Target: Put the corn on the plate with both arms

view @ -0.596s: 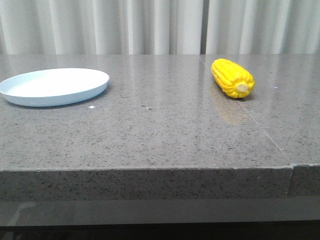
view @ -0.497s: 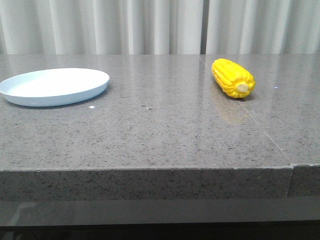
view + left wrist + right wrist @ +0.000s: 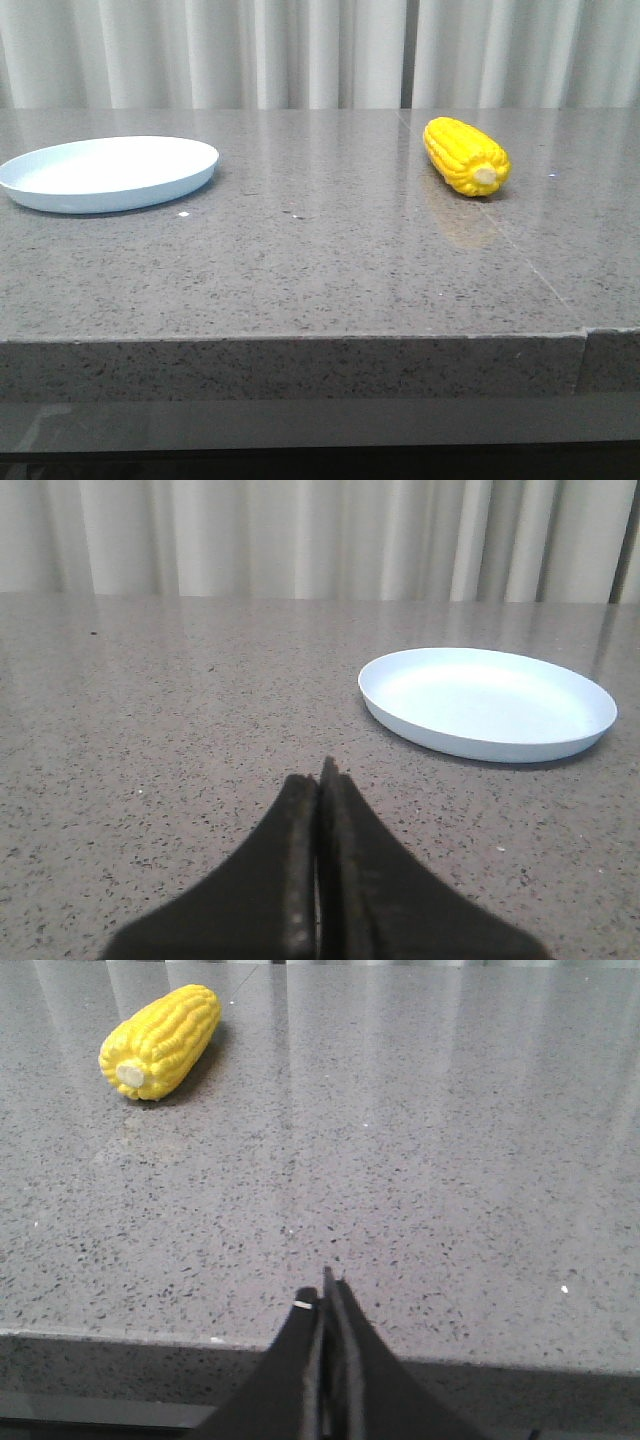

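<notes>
We see two grippers, one per wrist view. The left gripper (image 3: 318,780) presents two dark, tapered fingers pressed flat against each other, with only a hairline seam between them and nothing held. The right gripper (image 3: 327,1290) shows the same form: two black wedge-shaped fingers brought together to a point, holding nothing, poised over the near edge of the table (image 3: 420,1160).

Outward from the left gripper, we find the plate (image 3: 487,702) at about 1 o'clock, well apart from the fingertips, with bare stone between them. Outward from the right gripper, we find the corn (image 3: 160,1040) at about 11 o'clock, likewise well apart, with no object in the way.

In the front view, we count one plate (image 3: 108,173) at 9 o'clock on the table (image 3: 320,260) and one corn (image 3: 466,156) at 2 o'clock, far from each other; the corn lies on the stone, not on the plate. Neither arm appears in this view.

The plate is round, shallow, pale blue-white and smooth, with a low raised rim, and carries nothing. The corn is a bright yellow cob with rows of kernels and a pale beige stub end turned towards the camera; a faint reflection lies below it. The table is grey speckled stone, polished, with a thin seam running past the corn to a notch at its front edge. A pleated whitish curtain (image 3: 320,50) closes the background.
</notes>
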